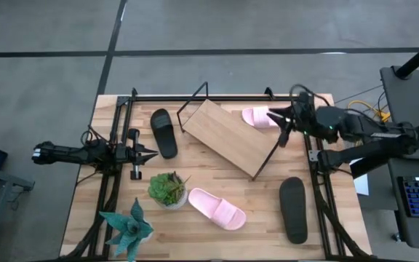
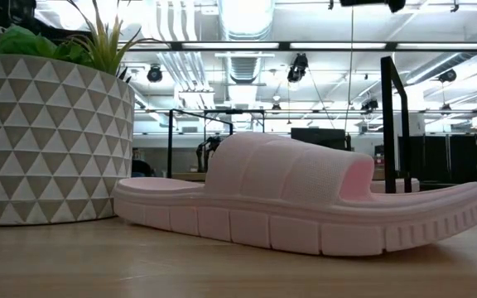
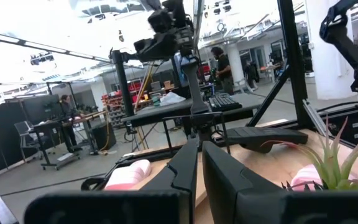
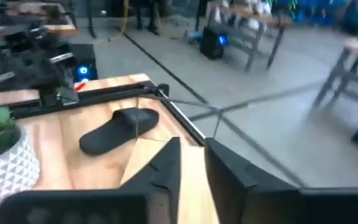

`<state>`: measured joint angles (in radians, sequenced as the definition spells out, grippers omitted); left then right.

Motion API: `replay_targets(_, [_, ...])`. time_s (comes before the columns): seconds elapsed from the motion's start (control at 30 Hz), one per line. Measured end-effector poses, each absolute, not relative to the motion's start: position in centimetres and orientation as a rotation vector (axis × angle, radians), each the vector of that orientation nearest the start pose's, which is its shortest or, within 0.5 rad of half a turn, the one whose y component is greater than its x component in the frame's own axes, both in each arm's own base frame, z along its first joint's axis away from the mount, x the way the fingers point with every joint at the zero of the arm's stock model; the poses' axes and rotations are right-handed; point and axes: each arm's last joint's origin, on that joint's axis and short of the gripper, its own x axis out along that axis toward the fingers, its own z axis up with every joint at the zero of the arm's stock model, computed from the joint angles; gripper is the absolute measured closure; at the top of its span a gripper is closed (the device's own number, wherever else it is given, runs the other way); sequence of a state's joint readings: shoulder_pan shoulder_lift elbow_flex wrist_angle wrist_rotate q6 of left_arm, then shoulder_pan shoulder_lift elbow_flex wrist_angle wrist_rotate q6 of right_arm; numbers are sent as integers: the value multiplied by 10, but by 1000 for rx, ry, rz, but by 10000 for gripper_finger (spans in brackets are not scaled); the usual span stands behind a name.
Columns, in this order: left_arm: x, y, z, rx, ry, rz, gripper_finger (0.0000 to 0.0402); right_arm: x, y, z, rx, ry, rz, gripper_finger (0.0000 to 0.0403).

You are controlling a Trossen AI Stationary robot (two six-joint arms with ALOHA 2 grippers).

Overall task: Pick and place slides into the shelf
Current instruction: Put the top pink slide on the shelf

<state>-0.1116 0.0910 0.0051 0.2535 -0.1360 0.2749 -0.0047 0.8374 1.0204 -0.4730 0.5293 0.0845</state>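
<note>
The shelf (image 1: 228, 138) stands slantwise in the table's middle, a light-wood board on a black wire frame. One pale pink slide (image 1: 257, 116) lies by its far right end, and another (image 1: 217, 207) lies on the table near the front and fills the low view (image 2: 305, 199). One black slide (image 1: 164, 132) lies at the far left and shows in the right wrist view (image 4: 120, 130). The other black slide (image 1: 293, 209) lies at the near right. My right gripper (image 1: 277, 125) hovers open and empty over the right end of the far pink slide. My left gripper (image 1: 153, 153) waits shut at the left (image 3: 201, 155).
A leafy plant in a triangle-patterned pot (image 1: 168, 189) stands left of the near pink slide and shows in the low view (image 2: 48, 141). A spiky blue-green plant (image 1: 126, 225) stands at the near left corner. Black frame rails (image 1: 195, 96) run along the table's far edge.
</note>
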Motion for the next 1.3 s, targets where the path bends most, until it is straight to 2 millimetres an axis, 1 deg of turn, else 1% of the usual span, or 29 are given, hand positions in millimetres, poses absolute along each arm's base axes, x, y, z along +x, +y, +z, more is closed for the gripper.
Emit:
replay_targets(0.1, [101,-7,182,254,-162,47,391,164,-32,379,126,261,-653,280])
replay_targets(0.17, [101,-7,182,254,-162,47,391,162,-44,381,189,298,-717,255])
replay_targets(0.3, [101,-7,182,254,-162,47,391,160,-72,380,332,443,-706,226])
replay_targets(0.4, [101,-7,182,254,-162,47,391,163,-95,374,425,487,-693,221])
replay_targets(0.57, [101,-7,182,254,-162,47,391,166,-136,362,485,560,-812,220])
replay_targets(0.63, [101,-7,182,254,-162,47,391,164,-152,357,518,595,-825,220])
replay_targets(0.77, [101,-7,182,254,-160,47,391,161,-185,342,661,666,-782,220])
replay_targets(0.93, [101,-7,182,253,-160,47,391,160,-221,315,777,773,-831,220])
replay_targets(1.0, [101,-7,182,253,-160,47,391,161,-229,302,829,834,-831,220])
replay_targets(1.13, [101,-7,182,253,-160,47,391,167,-238,281,873,947,-809,220])
replay_targets(1.3, [101,-7,182,253,-160,47,391,171,-243,268,913,984,-787,220])
